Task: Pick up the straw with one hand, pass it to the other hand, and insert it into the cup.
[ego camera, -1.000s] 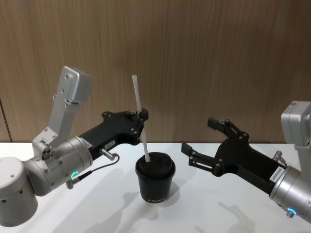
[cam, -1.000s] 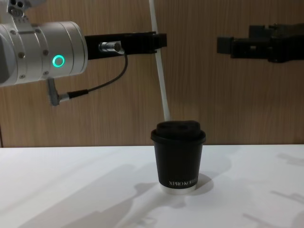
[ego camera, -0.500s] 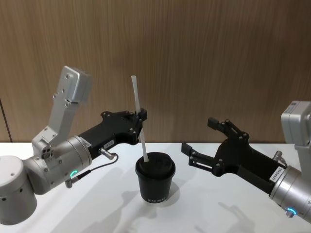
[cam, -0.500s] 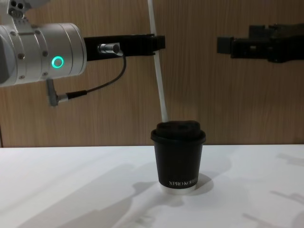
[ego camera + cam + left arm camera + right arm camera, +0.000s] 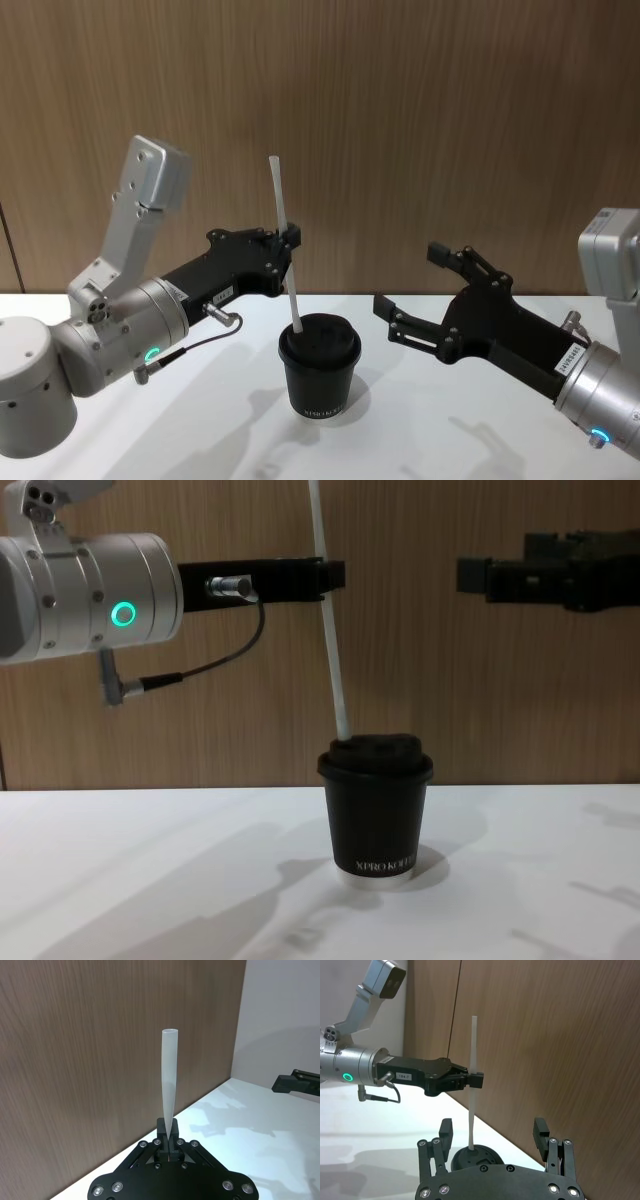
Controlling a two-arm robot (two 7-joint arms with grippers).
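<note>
One small black paper cup (image 5: 320, 378) with a domed lid stands on the white table (image 5: 450, 450). One thin white straw (image 5: 284, 243) rises above it, tip at the lid's ten o'clock edge, pinched by the left gripper (image 5: 290, 244). The right gripper (image 5: 411, 291), at three o'clock, hangs spread, holding nothing.

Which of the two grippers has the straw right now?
The left gripper, the one on the silver wrist with the green ring light, is shut on the straw above the cup. The right gripper hangs open and apart.
</note>
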